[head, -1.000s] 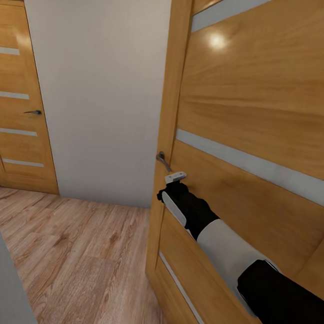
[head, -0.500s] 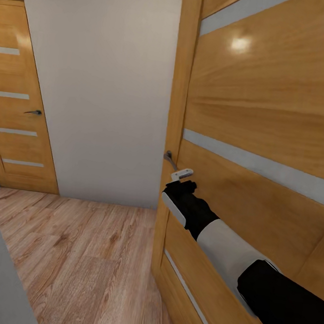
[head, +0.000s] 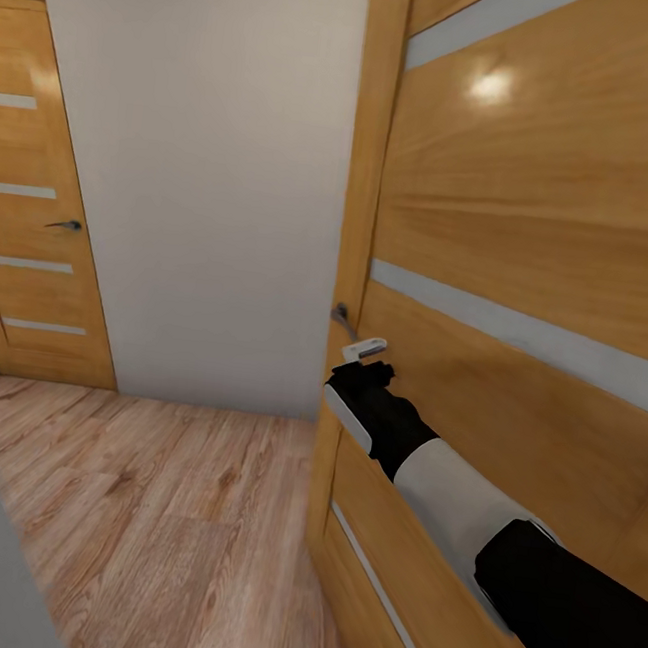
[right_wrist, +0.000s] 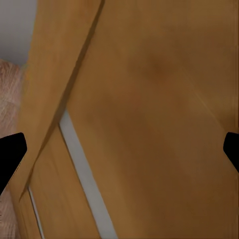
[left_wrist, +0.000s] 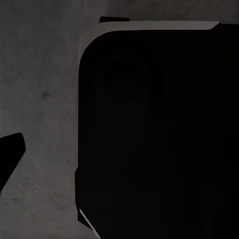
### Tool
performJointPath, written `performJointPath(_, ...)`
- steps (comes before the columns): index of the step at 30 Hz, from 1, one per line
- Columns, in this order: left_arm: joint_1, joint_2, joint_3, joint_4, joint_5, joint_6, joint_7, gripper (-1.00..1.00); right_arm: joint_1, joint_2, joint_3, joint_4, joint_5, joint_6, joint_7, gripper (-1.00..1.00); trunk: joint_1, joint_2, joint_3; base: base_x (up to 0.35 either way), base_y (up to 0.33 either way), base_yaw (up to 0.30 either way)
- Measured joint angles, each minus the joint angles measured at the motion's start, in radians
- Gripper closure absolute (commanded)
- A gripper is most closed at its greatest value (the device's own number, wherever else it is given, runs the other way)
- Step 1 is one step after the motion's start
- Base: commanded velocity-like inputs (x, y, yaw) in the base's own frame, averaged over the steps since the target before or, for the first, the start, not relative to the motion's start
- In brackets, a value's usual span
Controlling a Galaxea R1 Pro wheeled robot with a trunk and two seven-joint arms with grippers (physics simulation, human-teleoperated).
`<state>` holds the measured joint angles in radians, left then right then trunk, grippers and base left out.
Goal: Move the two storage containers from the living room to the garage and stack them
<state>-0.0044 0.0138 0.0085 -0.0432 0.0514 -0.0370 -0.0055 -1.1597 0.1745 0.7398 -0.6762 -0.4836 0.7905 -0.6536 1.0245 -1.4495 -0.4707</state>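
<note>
Hallway: wood-plank floor (head: 142,505), pale wall (head: 221,171), second door (head: 26,200). We log right gripper (head: 359,353) against near wooden door (head: 539,208), beside handle (head: 341,318); fingers spread wide, holding nothing. Left gripper's spread: cannot tell.

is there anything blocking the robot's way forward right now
Yes. A wooden door stands partly open right ahead; the right gripper is against its face beside the handle. Past its edge are wood floor and a wall.
</note>
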Motion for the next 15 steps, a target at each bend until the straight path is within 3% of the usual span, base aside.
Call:
performJointPath(6,0.000,0.000,0.000,0.000,0.000,0.000,0.000,-1.00,0.000,0.000,0.000,0.000,0.006,0.002,-0.001,-1.00,0.000,0.000,0.000,0.227,0.000,0.000)
performJointPath(15,0.000,0.000,0.000,0.000,0.000,0.000,0.000,-1.00,0.000,0.000,0.003,0.000,0.006,0.003,-0.003,-1.00,0.000,0.000,0.000,0.028,0.000,0.000)
